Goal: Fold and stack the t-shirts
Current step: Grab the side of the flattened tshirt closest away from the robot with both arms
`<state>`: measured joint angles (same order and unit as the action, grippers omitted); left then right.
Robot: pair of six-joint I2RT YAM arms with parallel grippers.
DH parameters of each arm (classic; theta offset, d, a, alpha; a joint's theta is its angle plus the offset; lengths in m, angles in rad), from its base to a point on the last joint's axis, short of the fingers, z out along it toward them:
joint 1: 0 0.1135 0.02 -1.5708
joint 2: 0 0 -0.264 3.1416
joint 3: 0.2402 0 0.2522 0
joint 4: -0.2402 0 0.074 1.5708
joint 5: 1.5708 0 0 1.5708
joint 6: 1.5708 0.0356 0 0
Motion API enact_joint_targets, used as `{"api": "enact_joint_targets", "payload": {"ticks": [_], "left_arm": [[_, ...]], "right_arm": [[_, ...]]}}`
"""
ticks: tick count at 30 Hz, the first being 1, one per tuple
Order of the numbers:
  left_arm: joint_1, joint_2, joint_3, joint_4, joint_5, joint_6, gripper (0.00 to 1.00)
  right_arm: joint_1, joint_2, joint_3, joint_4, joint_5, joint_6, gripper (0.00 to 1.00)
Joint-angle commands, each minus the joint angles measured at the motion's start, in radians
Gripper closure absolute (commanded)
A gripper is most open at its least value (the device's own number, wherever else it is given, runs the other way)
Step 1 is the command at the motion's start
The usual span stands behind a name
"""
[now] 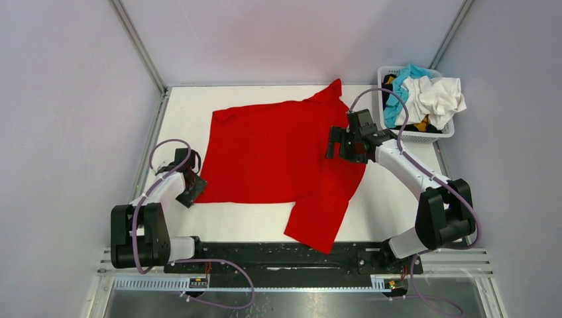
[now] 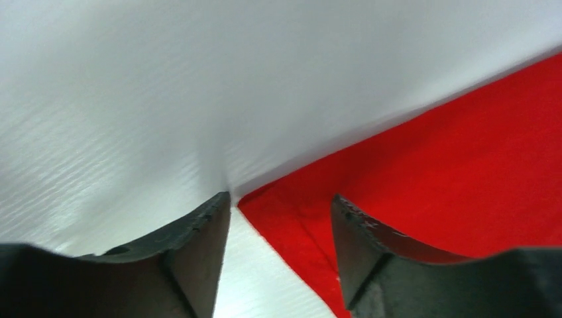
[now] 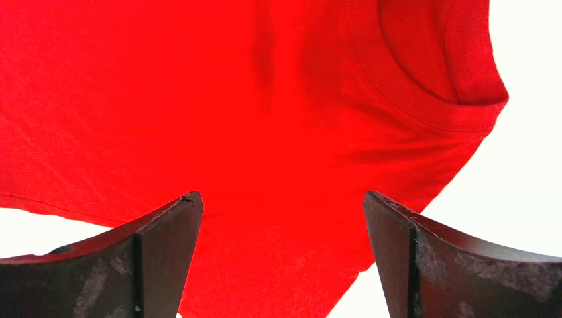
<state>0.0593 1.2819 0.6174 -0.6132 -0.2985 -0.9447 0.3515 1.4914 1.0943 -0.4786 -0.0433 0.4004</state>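
Red t-shirt [image 1: 272, 156] flat on white table [image 1: 182, 109], left gripper [image 2: 281, 202] jaws apart straddling its corner, right gripper [image 3: 281, 199] spread wide over collar area

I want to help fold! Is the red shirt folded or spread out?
Spread out. The red t-shirt lies flat on the table, both sleeves sticking out.

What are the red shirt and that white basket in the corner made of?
Red t-shirt: soft knit cloth, matte; it lies limp with wrinkles and stitched hems. Basket: probably rigid white plastic, judging by its smooth lattice wall.
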Motion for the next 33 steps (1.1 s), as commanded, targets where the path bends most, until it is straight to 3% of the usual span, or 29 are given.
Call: {"api": "enact_joint_targets", "payload": {"ticks": [1, 4, 10, 12, 14, 20, 28, 33], "left_arm": [[0.007, 0.07, 0.038, 0.077, 0.056, -0.01, 0.48], [0.007, 0.088, 0.03, 0.082, 0.065, -0.004, 0.57], [0.005, 0.083, 0.009, 0.107, 0.128, 0.02, 0.63], [0.004, 0.085, 0.004, 0.113, 0.145, 0.026, 0.75], [0.005, 0.084, 0.005, 0.111, 0.152, 0.034, 0.99], [0.004, -0.022, -0.03, 0.112, 0.155, 0.039, 1.0], [0.004, -0.114, -0.063, 0.079, 0.135, 0.052, 1.0], [0.004, -0.112, -0.08, 0.093, 0.135, 0.046, 1.0]], "right_arm": [[0.009, -0.026, -0.018, 0.018, 0.03, 0.01, 0.01], [0.009, -0.019, -0.018, 0.011, 0.038, 0.008, 0.01], [0.009, -0.001, -0.007, 0.005, 0.072, 0.008, 0.0], [0.009, 0.005, -0.004, 0.0, 0.075, 0.008, 0.01], [0.009, 0.008, -0.001, -0.011, 0.083, 0.008, 0.01], [0.039, -0.026, -0.017, -0.072, 0.131, 0.004, 0.0], [0.337, -0.097, -0.116, -0.196, 0.134, 0.006, 0.01], [0.363, -0.057, -0.213, -0.125, 0.046, 0.086, 0.01]]}}
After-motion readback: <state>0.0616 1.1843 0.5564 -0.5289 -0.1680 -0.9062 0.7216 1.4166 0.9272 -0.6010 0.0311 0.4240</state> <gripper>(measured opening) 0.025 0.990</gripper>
